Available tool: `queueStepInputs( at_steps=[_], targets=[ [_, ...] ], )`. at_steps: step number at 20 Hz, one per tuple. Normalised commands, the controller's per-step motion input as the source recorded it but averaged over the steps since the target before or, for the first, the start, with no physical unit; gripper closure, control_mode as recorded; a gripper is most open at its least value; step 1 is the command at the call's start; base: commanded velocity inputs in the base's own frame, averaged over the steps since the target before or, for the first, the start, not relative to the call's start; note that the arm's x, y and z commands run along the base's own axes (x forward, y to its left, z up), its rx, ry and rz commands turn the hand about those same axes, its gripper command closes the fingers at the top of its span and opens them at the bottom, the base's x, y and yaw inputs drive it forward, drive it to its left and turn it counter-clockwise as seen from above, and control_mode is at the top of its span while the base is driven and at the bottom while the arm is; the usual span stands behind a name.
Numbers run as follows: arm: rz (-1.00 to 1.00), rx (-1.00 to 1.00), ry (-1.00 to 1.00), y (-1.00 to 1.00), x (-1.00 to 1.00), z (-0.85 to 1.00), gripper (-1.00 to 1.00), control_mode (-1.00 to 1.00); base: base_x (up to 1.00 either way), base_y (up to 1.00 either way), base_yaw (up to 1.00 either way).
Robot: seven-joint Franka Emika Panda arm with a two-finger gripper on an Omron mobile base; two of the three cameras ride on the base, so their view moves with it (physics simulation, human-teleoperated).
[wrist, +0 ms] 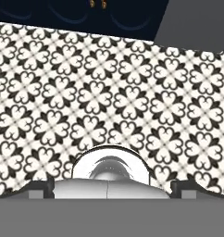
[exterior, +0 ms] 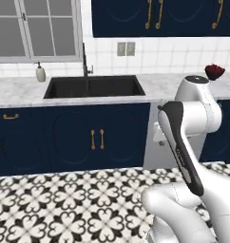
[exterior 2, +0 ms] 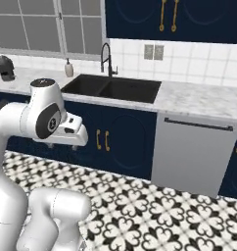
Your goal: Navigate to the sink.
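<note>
The sink [exterior: 94, 87] is a wide black double basin set in the marble counter, straight ahead and a little left in the left base view. Its tall black arched faucet [exterior: 84, 61] rises behind the basins. From the right base view the sink [exterior 2: 113, 88] lies ahead at centre, with the faucet [exterior 2: 106, 56] behind it. A stretch of patterned floor separates me from the cabinets below it. My arm is folded close to the base. The gripper [wrist: 112, 192] points down at the floor, its fingertips [wrist: 40, 190] spread wide with nothing between them.
A soap dispenser [exterior: 40, 73] stands left of the sink. A grey dishwasher front [exterior 2: 191, 152] sits right of the sink cabinets. A dark appliance [exterior 2: 5, 67] stands at the counter's far left, a red object [exterior: 215, 71] to the right of the sink. Black-and-white tiles [wrist: 109, 92] cover the floor.
</note>
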Motion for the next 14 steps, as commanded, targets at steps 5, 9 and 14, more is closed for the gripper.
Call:
queueStepInputs(
  at_steps=[5,9,14],
  targets=[
    [0.00,0.00,0.00,0.00,0.00,0.00,-1.00,1.00,0.89,0.76,-0.07],
    [0.00,0.00,0.00,0.00,0.00,0.00,-1.00,1.00,0.85,0.60,-0.08],
    [0.00,0.00,0.00,0.00,0.00,0.00,-1.00,1.00,0.85,0.49,-0.08]
  ],
)
